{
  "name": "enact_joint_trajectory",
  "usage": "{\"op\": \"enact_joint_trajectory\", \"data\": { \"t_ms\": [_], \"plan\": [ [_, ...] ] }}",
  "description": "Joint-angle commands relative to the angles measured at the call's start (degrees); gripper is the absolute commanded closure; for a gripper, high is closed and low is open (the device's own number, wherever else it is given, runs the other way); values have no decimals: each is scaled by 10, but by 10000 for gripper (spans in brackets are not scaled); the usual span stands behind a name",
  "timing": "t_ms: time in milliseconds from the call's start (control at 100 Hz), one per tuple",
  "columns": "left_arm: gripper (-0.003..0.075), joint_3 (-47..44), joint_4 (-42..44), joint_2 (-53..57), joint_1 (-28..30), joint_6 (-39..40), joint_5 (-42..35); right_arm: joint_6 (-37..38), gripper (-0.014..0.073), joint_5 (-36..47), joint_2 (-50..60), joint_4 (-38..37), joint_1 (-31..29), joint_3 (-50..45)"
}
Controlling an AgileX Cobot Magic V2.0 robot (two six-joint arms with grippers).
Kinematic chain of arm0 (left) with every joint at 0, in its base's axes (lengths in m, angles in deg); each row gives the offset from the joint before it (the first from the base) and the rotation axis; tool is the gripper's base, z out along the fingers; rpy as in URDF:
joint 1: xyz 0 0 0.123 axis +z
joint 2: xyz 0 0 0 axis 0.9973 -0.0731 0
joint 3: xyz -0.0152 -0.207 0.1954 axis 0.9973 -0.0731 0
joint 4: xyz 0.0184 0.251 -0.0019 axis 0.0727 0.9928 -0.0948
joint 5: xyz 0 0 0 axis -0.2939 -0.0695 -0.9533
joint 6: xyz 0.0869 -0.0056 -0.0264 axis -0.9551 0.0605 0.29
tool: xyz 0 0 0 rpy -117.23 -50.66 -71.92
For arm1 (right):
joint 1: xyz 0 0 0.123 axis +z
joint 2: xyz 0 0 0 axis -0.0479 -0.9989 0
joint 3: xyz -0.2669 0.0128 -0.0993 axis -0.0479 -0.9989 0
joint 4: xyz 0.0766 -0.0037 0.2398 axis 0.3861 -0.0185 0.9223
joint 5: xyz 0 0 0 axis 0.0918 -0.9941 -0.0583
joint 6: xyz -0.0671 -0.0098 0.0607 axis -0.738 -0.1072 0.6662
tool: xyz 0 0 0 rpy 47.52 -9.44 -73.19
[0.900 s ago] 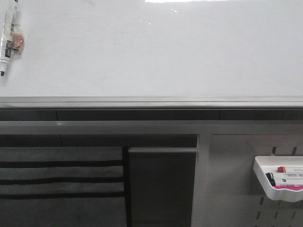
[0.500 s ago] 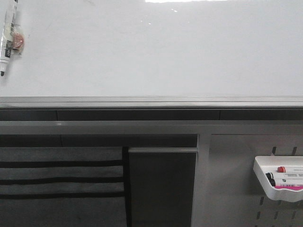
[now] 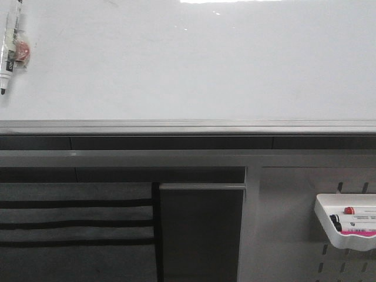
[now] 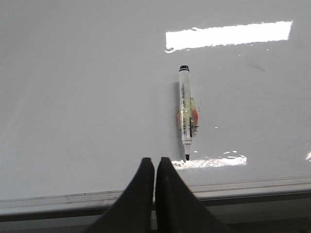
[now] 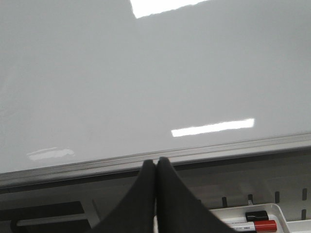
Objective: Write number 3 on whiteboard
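Observation:
The whiteboard (image 3: 194,64) is large, glossy and blank, with a grey rail along its lower edge; no number 3 shows on it. A white marker (image 3: 9,47) with a black tip pointing down sticks to the board at the far left, and shows in the left wrist view (image 4: 185,114). My left gripper (image 4: 155,161) is shut and empty, just below and beside the marker's tip, in front of the board (image 4: 87,97). My right gripper (image 5: 156,161) is shut and empty, at the board's (image 5: 146,73) lower rail. Neither gripper shows in the front view.
A white tray (image 3: 329,226) with a red-capped and a black-capped marker hangs on the pale grey pegboard panel (image 3: 282,235) at the lower right; it also shows in the right wrist view (image 5: 284,213). A dark panel (image 3: 201,232) and a dark striped surface (image 3: 76,223) lie below the rail.

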Motion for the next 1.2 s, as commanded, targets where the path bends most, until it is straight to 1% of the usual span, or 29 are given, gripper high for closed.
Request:
{"op": "enact_joint_trajectory", "data": {
  "t_ms": [0, 750, 830, 910, 1060, 1190],
  "plan": [
    [741, -5, 0, 16, -4, 4, -40, -1, 663, 42, 8, 0, -4, -15],
    [741, -5, 0, 16, -4, 4, -40, -1, 663, 45, 8, 0, -4, -15],
    [741, -5, 0, 16, -4, 4, -41, -1, 663, 75, 8, -5, -4, -15],
    [741, -5, 0, 16, -4, 4, -51, -1, 663, 78, 8, -11, -4, -15],
    [741, 17, -9, 16, -4, 4, -41, -1, 663, 57, 7, -19, -3, 11],
    [741, 77, -37, -7, -4, 4, 13, -1, 663, -1, -9, -45, -3, 75]
  ]
}}
